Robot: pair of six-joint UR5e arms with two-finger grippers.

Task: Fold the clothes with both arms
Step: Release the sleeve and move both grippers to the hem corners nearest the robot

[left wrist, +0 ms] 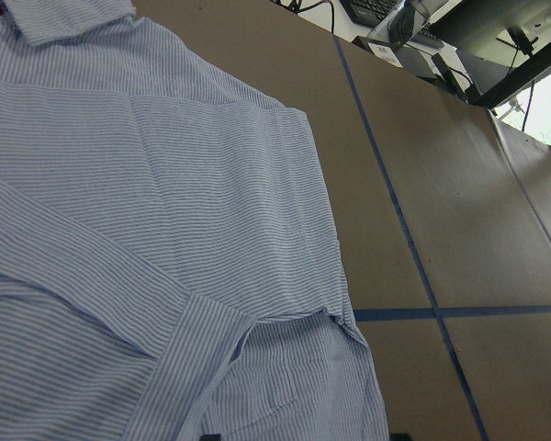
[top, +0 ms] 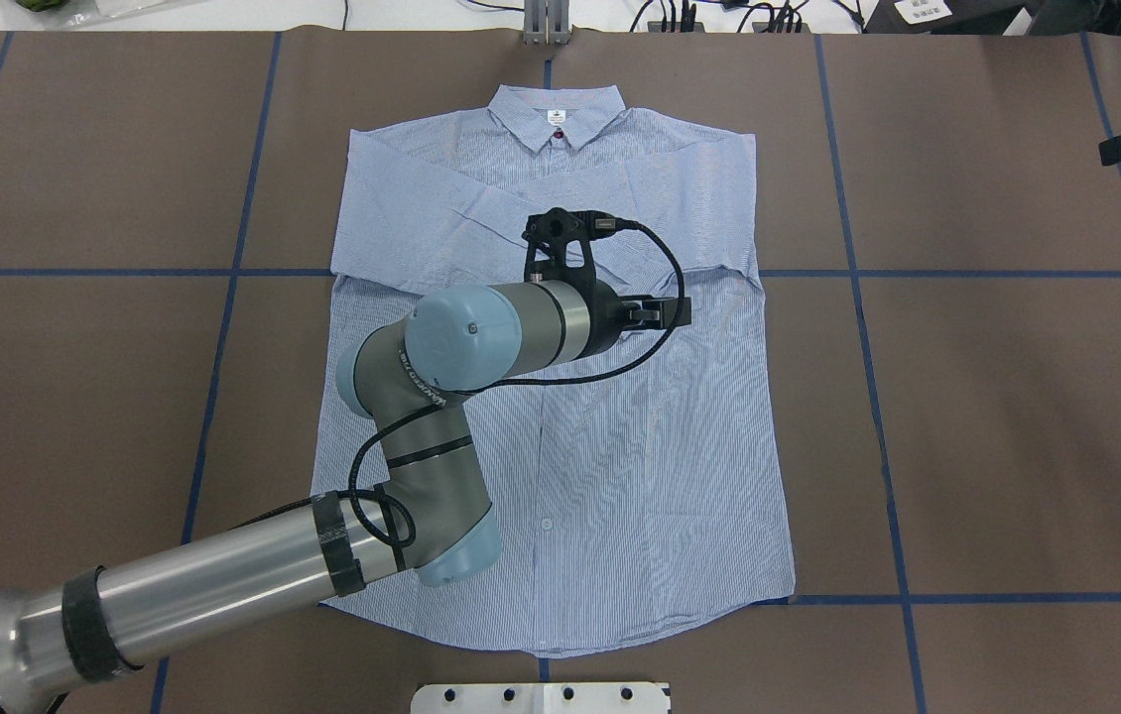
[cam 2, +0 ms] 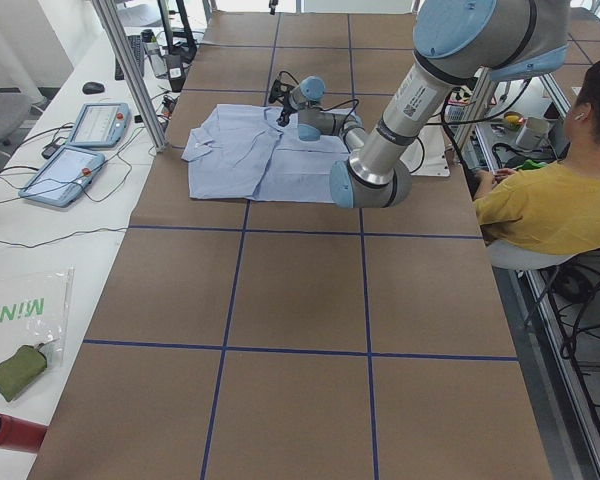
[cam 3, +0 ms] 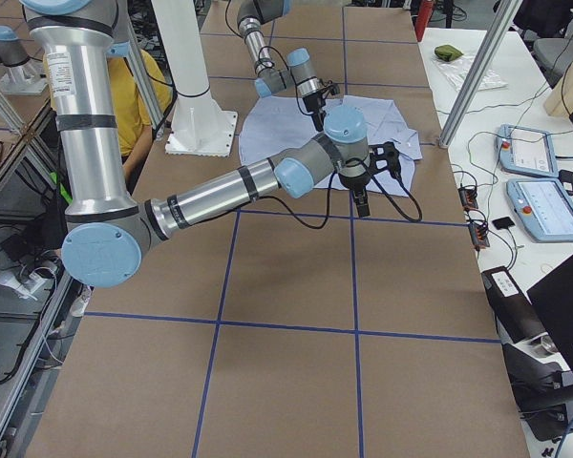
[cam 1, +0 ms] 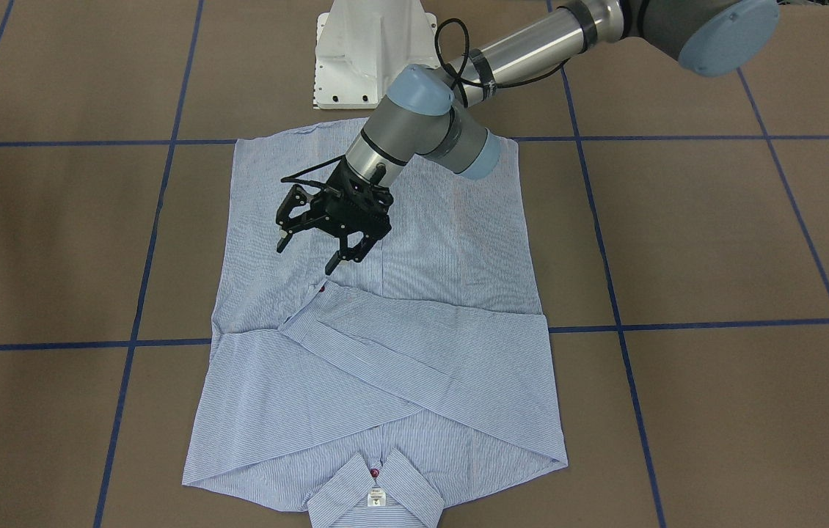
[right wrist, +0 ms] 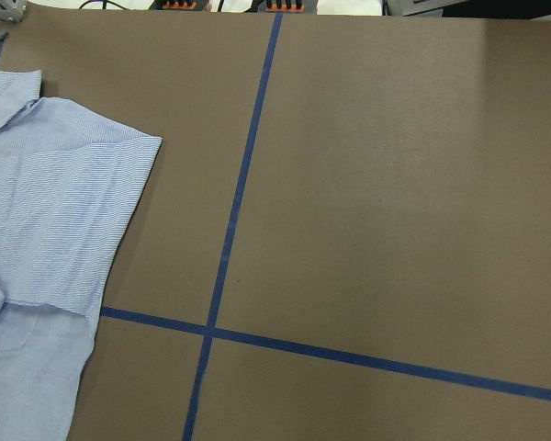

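Observation:
The light blue striped shirt (cam 1: 400,367) lies flat, front up, on the brown table, collar away from the robot. Both sleeves are folded across its chest. It also shows in the overhead view (top: 620,466). My left gripper (cam 1: 308,253) is open and empty. It hovers just above the shirt's middle, near a sleeve cuff, and also shows in the overhead view (top: 670,313). My right gripper (cam 3: 361,198) hangs above the bare table beside the shirt's shoulder. It is open. Its wrist view shows only the shirt's edge (right wrist: 46,202).
The white pedestal base (cam 1: 370,51) stands at the table's robot side, close to the shirt's hem. Blue tape lines (top: 858,397) grid the table. A person in yellow (cam 2: 550,200) sits beside the robot. Control tablets (cam 2: 80,150) lie on a side bench.

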